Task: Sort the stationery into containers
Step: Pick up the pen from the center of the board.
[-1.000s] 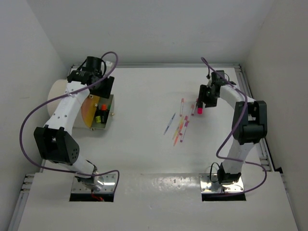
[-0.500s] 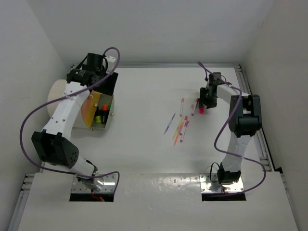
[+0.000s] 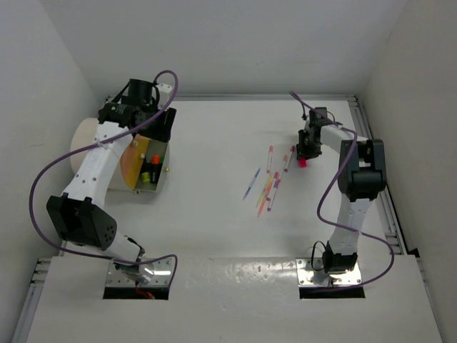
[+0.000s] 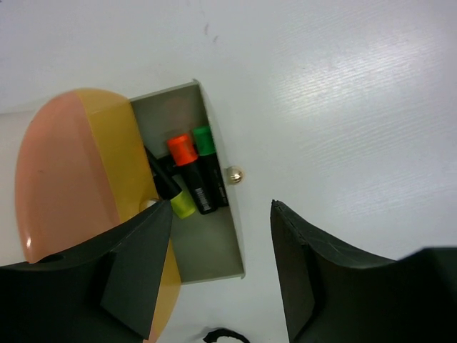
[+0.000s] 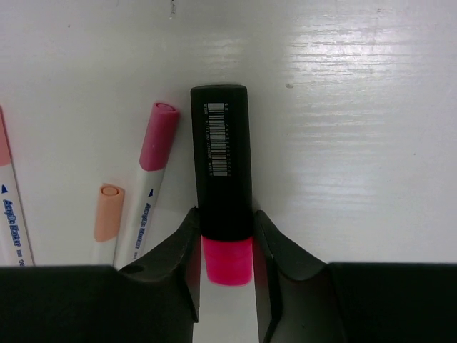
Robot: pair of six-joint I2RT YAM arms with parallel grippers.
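My right gripper (image 5: 226, 223) is shut on a black highlighter with a pink cap (image 5: 221, 161), one jaw against each side of it near the cap. In the top view it (image 3: 302, 162) is right of the table's centre. Thin pens (image 3: 268, 187) lie in a loose group left of it, with a blue pen (image 3: 251, 184) furthest left. A pink-capped pen (image 5: 154, 168) and an orange-capped pen (image 5: 108, 214) lie beside the highlighter. My left gripper (image 4: 223, 214) is open and empty over the greenish bin (image 4: 214, 246). The bin holds highlighters with orange (image 4: 182, 150), green (image 4: 203, 141) and yellow (image 4: 183, 206) caps.
The bin is fixed to a white drum (image 3: 87, 137) with a round orange face (image 3: 131, 163) at the far left. A yellow bin wall (image 4: 132, 157) adjoins the greenish one. Walls close the table at the back and sides.
My right gripper has moved down to the pink highlighter. My left arm rose a little over the bin and is still moving.
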